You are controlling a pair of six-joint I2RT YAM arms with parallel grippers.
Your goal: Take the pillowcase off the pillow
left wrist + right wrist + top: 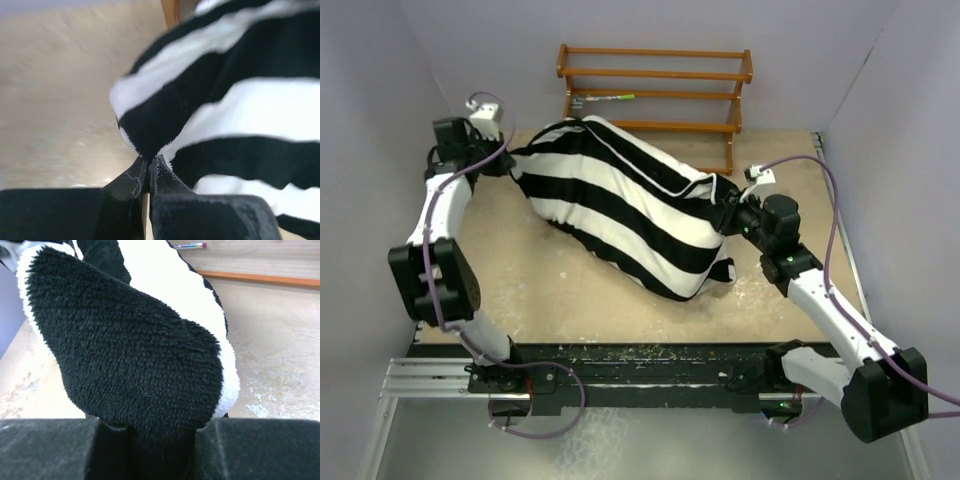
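Tan table lies below one striped pillowcase, left jaws and right jaws each clamped on it.

The pillowcase is held up over the middle of the counter, running from far left to near right. The left tool is pinching its far-left end, and the right tool is gripping its right end. A rack is standing behind it at the counter's back edge, with a pen lying on one shelf.

walls: plain pale grey-lilac panels at left, back, right | surface: beige tabletop with white scuffs, centre | furniture: orange-brown wooden slatted rack, top centre, against back wall | light: even, soft
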